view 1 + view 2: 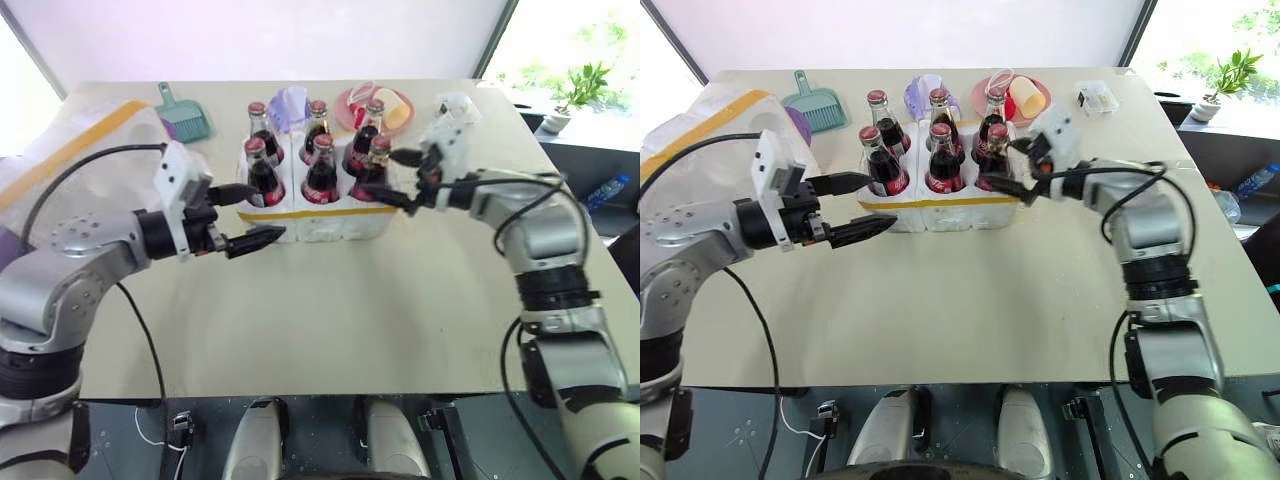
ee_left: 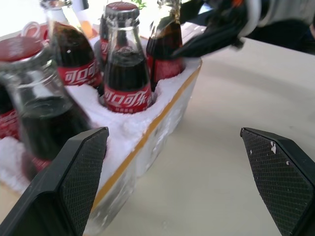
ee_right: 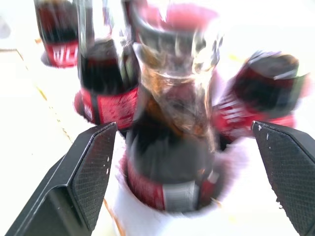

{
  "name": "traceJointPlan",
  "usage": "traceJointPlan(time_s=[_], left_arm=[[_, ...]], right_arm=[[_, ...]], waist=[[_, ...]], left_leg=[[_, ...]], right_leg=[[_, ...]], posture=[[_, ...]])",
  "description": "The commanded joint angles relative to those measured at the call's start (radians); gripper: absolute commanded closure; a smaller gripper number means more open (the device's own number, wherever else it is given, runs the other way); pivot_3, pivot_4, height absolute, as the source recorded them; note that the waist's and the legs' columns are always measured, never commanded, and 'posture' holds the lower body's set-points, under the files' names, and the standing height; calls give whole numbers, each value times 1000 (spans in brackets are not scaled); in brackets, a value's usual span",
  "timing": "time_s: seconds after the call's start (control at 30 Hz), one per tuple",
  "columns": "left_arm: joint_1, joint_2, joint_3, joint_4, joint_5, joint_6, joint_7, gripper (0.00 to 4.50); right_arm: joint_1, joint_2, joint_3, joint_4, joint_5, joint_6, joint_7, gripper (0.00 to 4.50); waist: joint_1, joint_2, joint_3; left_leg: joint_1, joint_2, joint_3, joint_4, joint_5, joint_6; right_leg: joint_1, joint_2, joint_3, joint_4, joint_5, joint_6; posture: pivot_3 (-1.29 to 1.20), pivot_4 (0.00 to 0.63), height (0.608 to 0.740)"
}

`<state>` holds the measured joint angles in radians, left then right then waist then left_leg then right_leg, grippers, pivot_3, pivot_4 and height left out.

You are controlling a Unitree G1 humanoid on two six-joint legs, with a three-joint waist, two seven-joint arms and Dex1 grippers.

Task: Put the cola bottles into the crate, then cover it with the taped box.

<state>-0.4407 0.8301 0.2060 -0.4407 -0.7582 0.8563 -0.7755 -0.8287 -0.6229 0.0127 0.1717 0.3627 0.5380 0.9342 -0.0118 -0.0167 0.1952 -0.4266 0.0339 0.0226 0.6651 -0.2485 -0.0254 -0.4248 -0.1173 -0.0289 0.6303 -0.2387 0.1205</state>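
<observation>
Cola bottles (image 1: 322,165) all stand in the crate (image 1: 318,222); both hands (left hand (image 1: 243,215), right hand (image 1: 400,178)) released; next, fetch the taped box (image 1: 60,150) at nine o'clock.

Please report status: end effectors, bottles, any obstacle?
Both end effectors open, empty. Six cola bottles seated in crate. Taped box far left, unobstructed.

Cola bottles (image 1: 322,170): clear glossy glass, dark liquid, red printed labels, red caps. Crate (image 1: 318,222): white styrofoam, grainy and matt, glossy yellow tape strip. Taped box (image 1: 700,125): white foam, yellow tape band. Table (image 1: 330,320): smooth matt beige top. Dustpan (image 1: 183,116): teal plastic. Gripper fingers (image 2: 81,177): matt black, cross-hatched pads.
</observation>
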Motion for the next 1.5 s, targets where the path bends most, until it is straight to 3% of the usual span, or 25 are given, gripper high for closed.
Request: traceJointPlan(time_s=[0.03, 0.17, 0.27, 0.43, 0.53, 0.63, 0.8, 0.97, 1.07, 1.23, 1.5], left_arm=[[85, 175, 217, -56, -20, 45, -76, 0], [227, 382, 445, -19, 29, 93, -213, 0], [381, 499, 634, 58, 166, 104, -371, 0], [696, 577, 889, 277, 500, -9, -670, 0], [792, 603, 926, 475, 647, -175, -745, 0], [744, 659, 839, 683, 677, -298, -715, 0], [531, 731, 545, 929, 614, -443, -624, 0], [225, 694, 209, 1067, 609, -498, -605, 0], [110, 666, 77, 1130, 646, -527, -624, 0], [-105, 610, -78, 1294, 732, -582, -593, 0], [-331, 517, -194, 1495, 818, -654, -577, 0]], right_arm=[[-30, -176, -113, -110, 130, 104, 174, 45], [-40, -311, -148, -103, 204, 183, 295, 45], [-46, -344, -154, -101, 213, 179, 333, 45], [-48, -360, -165, -138, 264, 185, 406, 45], [-76, -347, -171, -151, 302, 207, 419, 45], [-106, -328, -163, -153, 320, 223, 409, 45], [-122, -309, -138, -140, 295, 206, 400, 45], [-136, -303, -148, -148, 310, 227, 376, 45], [-127, -303, -154, -156, 312, 236, 354, 45], [-66, -317, -192, -223, 336, 265, 312, 45], [-3, -382, -248, -293, 408, 326, 313, 45]], waist=[[-3, 1, 1], [-4, 0, 1], [-9, 0, 1], [-8, 2, 1], [-8, 2, 2], [-1, 2, 1], [0, 1, 1], [-4, 1, 1], [-5, 1, 1], [-1, 0, 1], [2, -2, 0]], left_leg=[[0, 0, 0, 0, 0, 0], [0, 0, 1, -2, 0, 0], [2, 1, 2, -2, 0, 0], [1, 1, 3, -4, 0, 0], [1, 1, 4, -6, 0, 0], [1, 1, 4, -5, 0, 0], [1, 2, 4, -5, 0, -1], [-1, 2, 5, -5, 0, 0], [-1, 2, 5, -5, 0, 0], [-1, 2, 5, -4, 0, 0], [-1, 2, 5, -1, 0, 0]], right_leg=[[-1, 0, 0, 0, 0, 0], [-1, 0, 0, -1, -1, -1], [-1, 0, 0, 0, -1, -1], [-3, 0, 0, 0, -2, -3], [-4, 0, 0, 0, -2, -3], [-5, 0, 0, 0, -3, -4], [-4, 0, 0, 0, -4, -6], [-6, 0, 0, 2, -2, -3], [-6, 0, 0, 2, -2, -3], [-6, 0, 0, 3, -2, -3], [-5, 0, -1, 4, -2, -3]], posture=[[0, 150, 736], [0, 150, 736], [0, 150, 736], [0, 150, 736], [0, 150, 736], [0, 150, 736], [0, 150, 736], [0, 150, 736], [0, 150, 736], [0, 150, 736], [0, 150, 736]])
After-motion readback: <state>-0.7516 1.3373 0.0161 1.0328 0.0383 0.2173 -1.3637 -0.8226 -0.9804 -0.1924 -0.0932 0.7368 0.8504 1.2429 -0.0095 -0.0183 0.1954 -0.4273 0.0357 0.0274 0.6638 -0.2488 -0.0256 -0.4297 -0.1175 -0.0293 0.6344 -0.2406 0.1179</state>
